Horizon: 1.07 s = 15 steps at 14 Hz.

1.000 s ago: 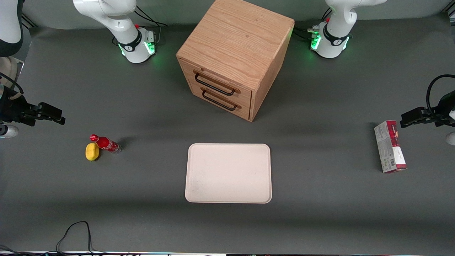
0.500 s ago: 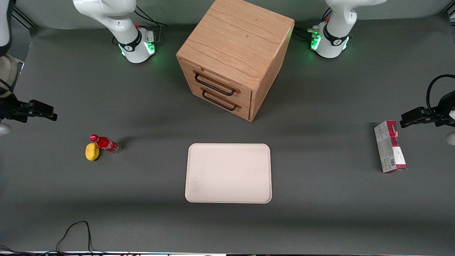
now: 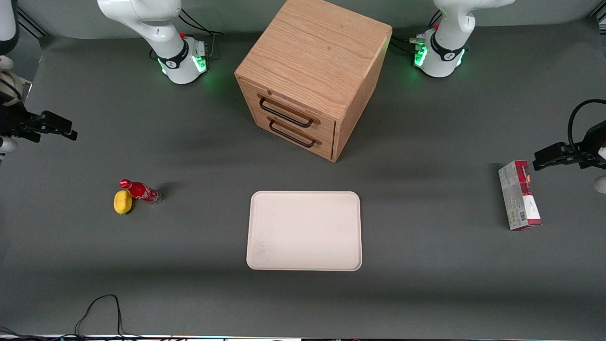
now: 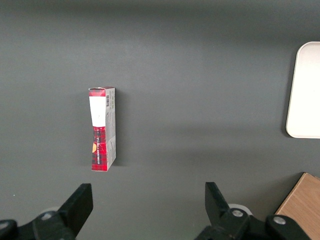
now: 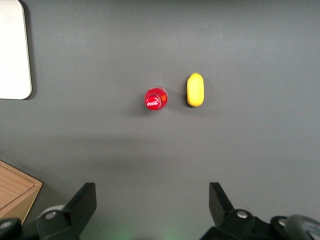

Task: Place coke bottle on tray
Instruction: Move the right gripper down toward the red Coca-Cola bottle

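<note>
My gripper [image 5: 150, 207], jaws spread, hovers above the upright coke bottle [image 5: 156, 99], which stands well apart from the tray [image 3: 304, 230]; risk: 1 finger clips the lemon [image 5: 195, 90] beside it

Matt cream tray [image 3: 304, 230] (smooth), glossy red coke bottle [image 3: 140, 191]

Coke bottle [image 3: 140, 191] upright, just beside lemon [image 3: 122, 202], well apart from tray [image 3: 304, 230], gripper [image 3: 59, 127] open above table toward working arm's end.
</note>
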Motion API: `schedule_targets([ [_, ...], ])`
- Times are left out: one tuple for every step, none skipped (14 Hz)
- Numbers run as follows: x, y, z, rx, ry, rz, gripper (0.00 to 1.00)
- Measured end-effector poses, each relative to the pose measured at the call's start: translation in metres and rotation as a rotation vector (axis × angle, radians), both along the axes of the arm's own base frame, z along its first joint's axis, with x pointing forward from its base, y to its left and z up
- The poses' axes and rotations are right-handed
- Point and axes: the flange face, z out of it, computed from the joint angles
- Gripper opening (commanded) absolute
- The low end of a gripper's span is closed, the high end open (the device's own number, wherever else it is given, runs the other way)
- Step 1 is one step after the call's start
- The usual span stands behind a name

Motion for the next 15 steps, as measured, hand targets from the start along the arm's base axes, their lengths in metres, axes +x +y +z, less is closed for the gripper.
schedule_targets([
  [0.0,0.001,-0.007,0.001,0.003,0.002,1.0],
  [0.001,0.003,-0.015,0.0,0.0,0.005,1.0],
  [0.002,0.004,-0.026,-0.001,-0.006,0.007,1.0],
  [0.003,0.004,-0.041,-0.002,-0.013,0.008,1.0],
  [0.004,0.005,-0.059,-0.003,-0.023,0.008,1.0],
  [0.004,0.005,-0.077,-0.005,-0.032,0.008,1.0],
  [0.003,0.005,-0.095,-0.006,-0.04,0.009,1.0],
  [0.003,0.006,-0.11,-0.008,-0.05,0.01,1.0],
  [0.003,0.007,-0.124,-0.01,-0.059,0.012,1.0],
  [0.005,0.008,-0.137,-0.012,-0.064,0.013,1.0],
  [0.008,0.009,-0.151,-0.015,-0.067,0.015,1.0],
  [0.012,0.009,-0.165,-0.018,-0.069,0.016,1.0],
  [0.015,0.009,-0.177,-0.02,-0.066,0.016,1.0],
  [0.017,0.009,-0.189,-0.022,-0.065,0.017,1.0],
  [0.018,0.009,-0.2,-0.024,-0.07,0.017,1.0],
])
